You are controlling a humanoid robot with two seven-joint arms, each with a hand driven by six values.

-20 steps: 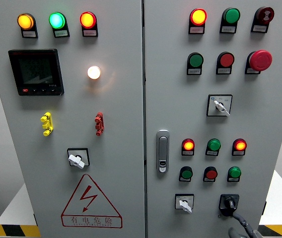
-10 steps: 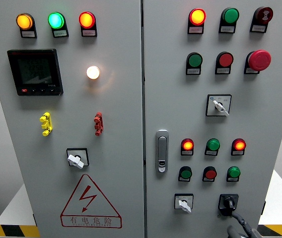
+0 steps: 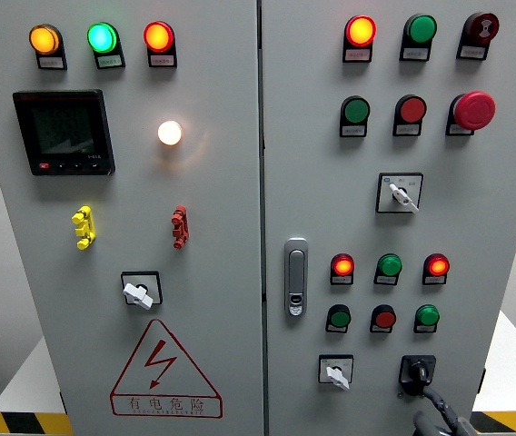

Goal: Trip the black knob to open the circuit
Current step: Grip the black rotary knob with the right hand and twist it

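A tall grey metal control cabinet (image 3: 213,272) with two doors filled the head view, and the small black rotary knob (image 3: 419,370) on its square black plate sat near the bottom of the right door, just to the right of a white-handled selector switch (image 3: 335,371). The robot's right hand (image 3: 440,420) showed only as a few grey fingers (image 3: 424,421) and a dark jointed finger at the bottom edge, reaching up towards the knob; whether it touched the knob could not be told, and whether those fingers were released or clenched could not be told either. The left hand was out of sight. Above the knob, a row of three small lamps (image 3: 389,265) showed red, green and red, with three dark-rimmed push buttons (image 3: 383,318) in green, red and green beneath them. Higher on the same door stood another white-handled rotary switch (image 3: 400,193), a red mushroom emergency button (image 3: 472,110) and a glowing red lamp (image 3: 360,30). A silver door latch (image 3: 296,277) sat at the right door's left edge. On the left door were a black digital meter (image 3: 64,132), a lit white bulb (image 3: 170,133), yellow (image 3: 84,227) and red (image 3: 180,226) plastic handles, and a red triangular lightning warning label (image 3: 164,371).
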